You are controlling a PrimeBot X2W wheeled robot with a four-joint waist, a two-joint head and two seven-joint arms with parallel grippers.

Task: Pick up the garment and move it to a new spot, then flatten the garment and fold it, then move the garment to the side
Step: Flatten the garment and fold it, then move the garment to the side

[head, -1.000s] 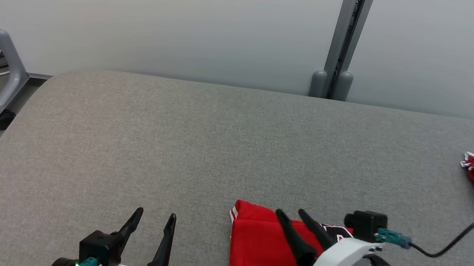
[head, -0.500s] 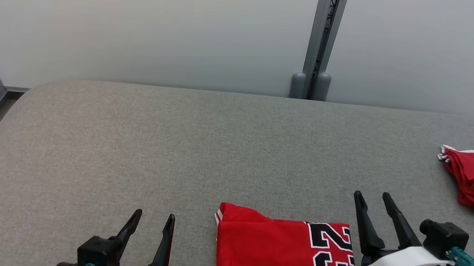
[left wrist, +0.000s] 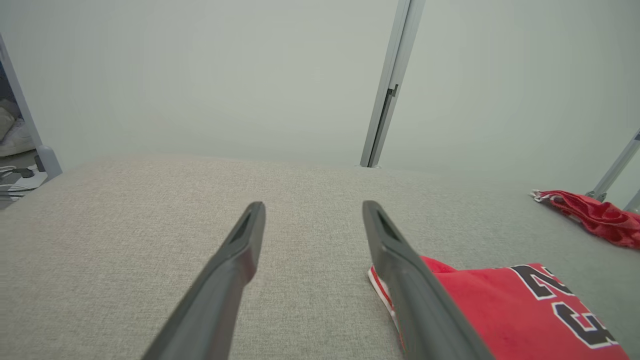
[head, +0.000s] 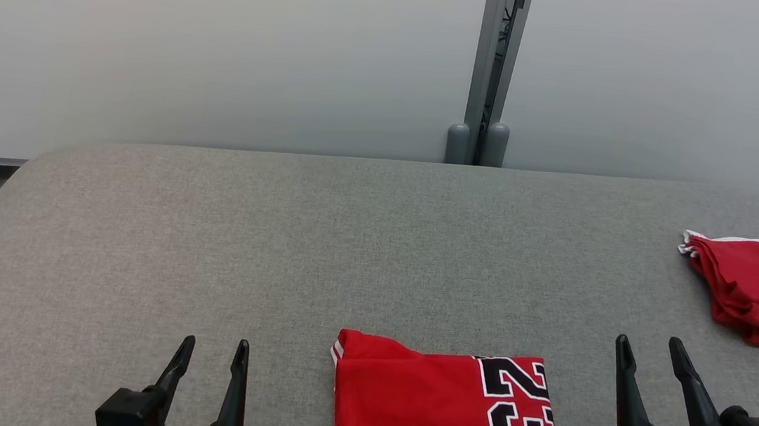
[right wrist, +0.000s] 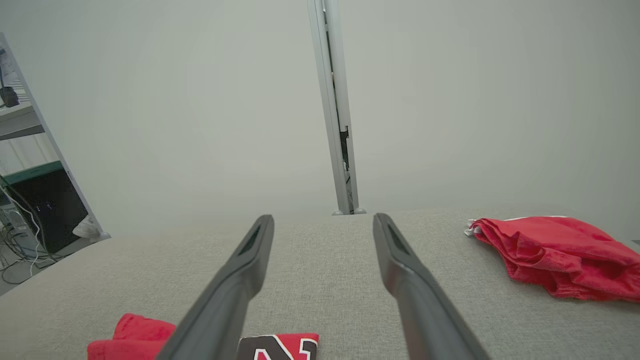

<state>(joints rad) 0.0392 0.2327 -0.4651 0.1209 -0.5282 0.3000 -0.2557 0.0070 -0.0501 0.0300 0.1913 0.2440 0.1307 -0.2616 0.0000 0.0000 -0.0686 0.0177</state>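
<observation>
Right end effector (head: 649,340) beside garment (head: 429,409) (not touching).

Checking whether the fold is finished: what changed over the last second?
The right gripper drew back off the folded jersey to its right side, open and empty. The head view itself also shifted. The jersey, the left gripper, open, and the crumpled red garment stayed put.

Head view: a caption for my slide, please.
Folded red jersey on grey table, between open left gripper and open right gripper.
</observation>
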